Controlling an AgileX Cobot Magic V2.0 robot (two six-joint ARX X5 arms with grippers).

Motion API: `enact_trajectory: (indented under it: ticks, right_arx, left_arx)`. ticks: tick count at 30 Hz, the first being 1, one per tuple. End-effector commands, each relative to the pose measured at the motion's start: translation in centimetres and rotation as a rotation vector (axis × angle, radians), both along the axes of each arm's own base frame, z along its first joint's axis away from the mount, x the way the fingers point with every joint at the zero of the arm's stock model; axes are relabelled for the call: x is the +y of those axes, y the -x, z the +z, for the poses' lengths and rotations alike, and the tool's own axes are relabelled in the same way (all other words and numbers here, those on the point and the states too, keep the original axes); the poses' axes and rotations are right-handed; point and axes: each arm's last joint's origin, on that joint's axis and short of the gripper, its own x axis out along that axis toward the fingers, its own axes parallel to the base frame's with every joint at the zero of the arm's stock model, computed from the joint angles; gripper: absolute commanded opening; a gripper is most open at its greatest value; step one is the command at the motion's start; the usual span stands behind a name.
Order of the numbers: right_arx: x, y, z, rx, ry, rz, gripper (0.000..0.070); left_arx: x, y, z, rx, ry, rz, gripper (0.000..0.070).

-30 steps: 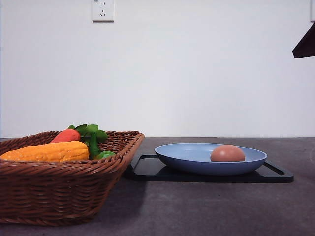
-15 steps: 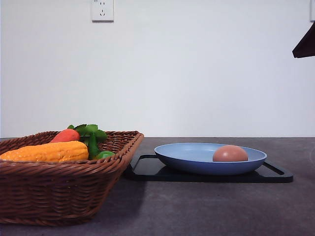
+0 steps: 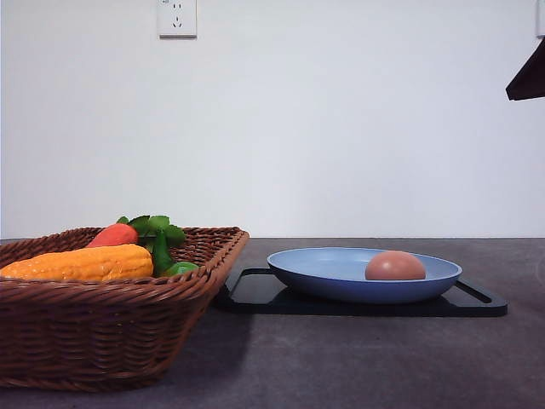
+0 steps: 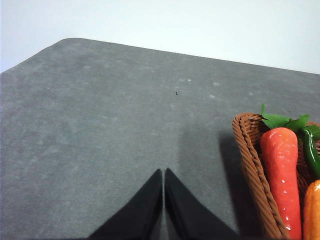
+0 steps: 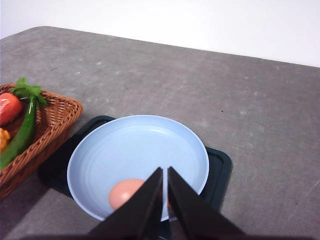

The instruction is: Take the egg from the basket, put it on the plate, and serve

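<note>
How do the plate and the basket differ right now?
The plate is round, shallow and smooth light blue; the basket is brown woven wicker with sloping sides, and stands taller. The plate holds the egg; the basket holds a carrot, a yellow-orange vegetable and a green one. The plate sits on a black tray; the basket sits on the table. Both are open-topped.

The left gripper (image 4: pixel 163 175), formed of two black tapered fingers, is observed in the left wrist view with its fingertips brought together, a hairline seam alone being visible between them. The fingers are seen to widen from the tips toward six o'clock. The right gripper (image 5: pixel 165 172), of the same black tapered form, is recorded in the right wrist view with its fingers likewise pressed closed, nothing being held between them.
</note>
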Motion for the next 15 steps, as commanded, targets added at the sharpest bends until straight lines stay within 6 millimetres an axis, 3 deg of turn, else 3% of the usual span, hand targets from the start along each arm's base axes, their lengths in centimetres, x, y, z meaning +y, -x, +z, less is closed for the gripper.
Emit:
enact_trajectory:
  ticks: [1,15]
  right_arx:
    - [0.08,-0.01,0.22,-0.009,-0.01,0.0,0.0]
    - [0.08,-0.01,0.22,-0.009,-0.01,0.0,0.0]
  left_arx:
    - [0.01,-0.07,-0.6,0.021,0.004,0.003,0.0]
    - [0.01,-0.07,-0.6,0.021,0.004,0.003,0.0]
